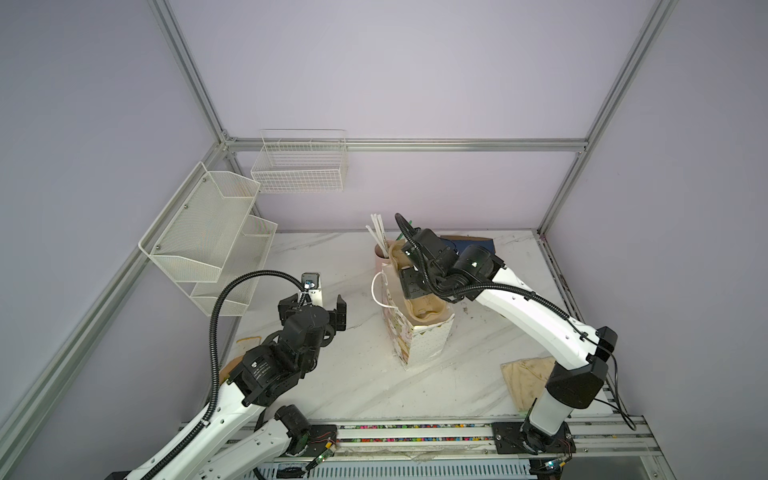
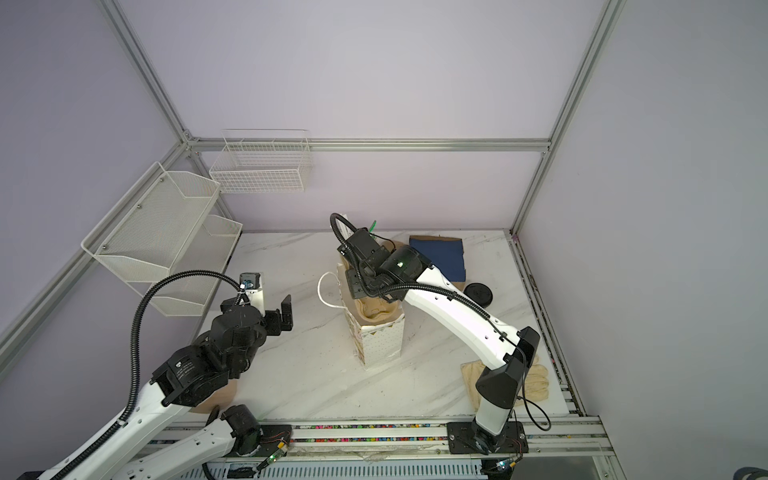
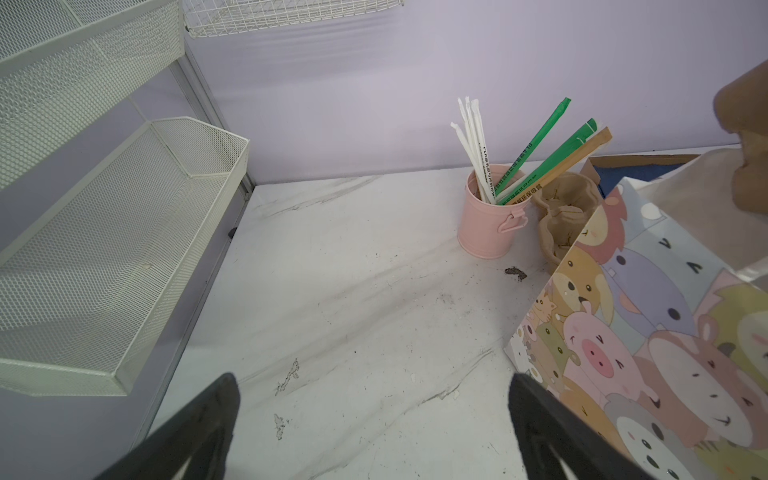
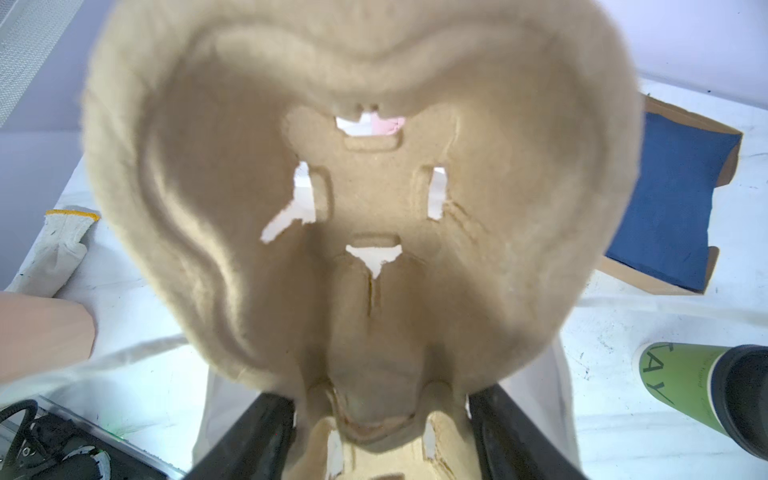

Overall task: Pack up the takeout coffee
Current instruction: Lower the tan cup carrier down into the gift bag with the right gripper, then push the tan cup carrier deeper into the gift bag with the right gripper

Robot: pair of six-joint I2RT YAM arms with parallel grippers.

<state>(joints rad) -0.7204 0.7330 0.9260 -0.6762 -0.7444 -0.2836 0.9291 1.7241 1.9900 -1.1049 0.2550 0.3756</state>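
At the centre of the white marble table (image 1: 332,374) stands a cartoon-animal gift bag (image 1: 428,340), mouth up. The right gripper (image 1: 409,282) hangs directly over that mouth with its jaws clamped on a tan pulp tray (image 1: 424,309). The right wrist view shows this closely: the black fingers (image 4: 257,436) press on either side of the tray's middle ridge, and one cup well of the tray fills most of the picture. In both top views the tray lies tilted across the bag's opening, its near end sunk between the bag's walls; how deep it goes I cannot tell. The takeout coffee (image 2: 478,294) sits on the table at about 2 o'clock from the bag, well apart from it and from both grippers. From above only its round black lid shows, while the right wrist view shows the takeout coffee (image 4: 685,382) from the side, olive-green with dark lettering. The left gripper (image 1: 315,308) hovers above bare table at 9 o'clock from the bag, jaws spread wide with nothing between them. A pink mug (image 3: 486,224) holding white and green straws stands at 11 o'clock, just beside the bag. A blue pad (image 2: 436,257) on cardboard lies at 1 o'clock, and a pale work glove (image 2: 536,382) at 4 o'clock, near the right arm's base.
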